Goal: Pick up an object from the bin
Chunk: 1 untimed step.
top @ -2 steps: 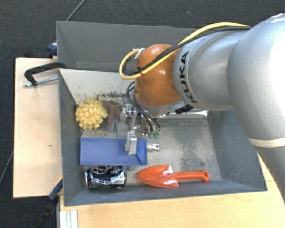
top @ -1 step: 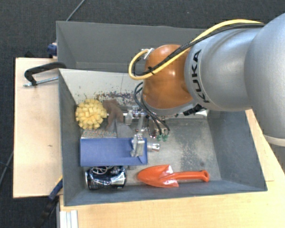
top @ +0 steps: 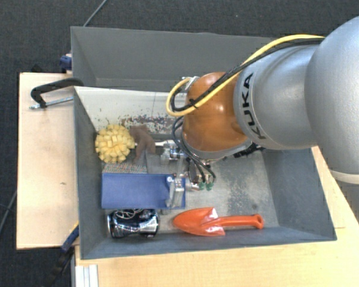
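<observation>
Hanging over the right edge of the flat blue rectangular pad (top: pixel 134 191) in the lower left of the grey metal bin (top: pixel 287 184), the gripper (top: pixel 177 193), whose opening I cannot tell, meets something seemingly light and stiff, best pinched edgewise.

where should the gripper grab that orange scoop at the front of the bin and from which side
By the handle, from straight above, closing across its width. The orange scoop lies flat with the straight, narrow handle pointing to the view's right, while its blade is broad. The near bin wall runs close alongside, so a sideways approach looks cramped.
</observation>
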{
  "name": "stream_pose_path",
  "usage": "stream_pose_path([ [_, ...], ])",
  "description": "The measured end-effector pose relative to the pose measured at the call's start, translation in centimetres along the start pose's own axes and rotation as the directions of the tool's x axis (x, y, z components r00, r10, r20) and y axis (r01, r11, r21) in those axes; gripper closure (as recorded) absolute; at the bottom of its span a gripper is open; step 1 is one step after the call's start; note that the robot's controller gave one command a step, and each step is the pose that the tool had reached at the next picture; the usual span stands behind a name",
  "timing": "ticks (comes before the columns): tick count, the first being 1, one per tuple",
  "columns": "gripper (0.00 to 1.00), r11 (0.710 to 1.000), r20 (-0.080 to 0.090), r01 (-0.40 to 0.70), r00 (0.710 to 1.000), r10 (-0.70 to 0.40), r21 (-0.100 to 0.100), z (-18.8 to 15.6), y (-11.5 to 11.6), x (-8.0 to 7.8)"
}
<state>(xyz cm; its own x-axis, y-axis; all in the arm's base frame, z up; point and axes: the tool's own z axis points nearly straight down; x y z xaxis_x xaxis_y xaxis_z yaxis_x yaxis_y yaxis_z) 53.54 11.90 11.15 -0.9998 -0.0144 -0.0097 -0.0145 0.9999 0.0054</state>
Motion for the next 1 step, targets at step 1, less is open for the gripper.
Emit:
stream_pose_path([
  [1,0.00,0.996,-0.015,-0.086,0.996,0.086,0.000,1.22,-2.80,0.57],
])
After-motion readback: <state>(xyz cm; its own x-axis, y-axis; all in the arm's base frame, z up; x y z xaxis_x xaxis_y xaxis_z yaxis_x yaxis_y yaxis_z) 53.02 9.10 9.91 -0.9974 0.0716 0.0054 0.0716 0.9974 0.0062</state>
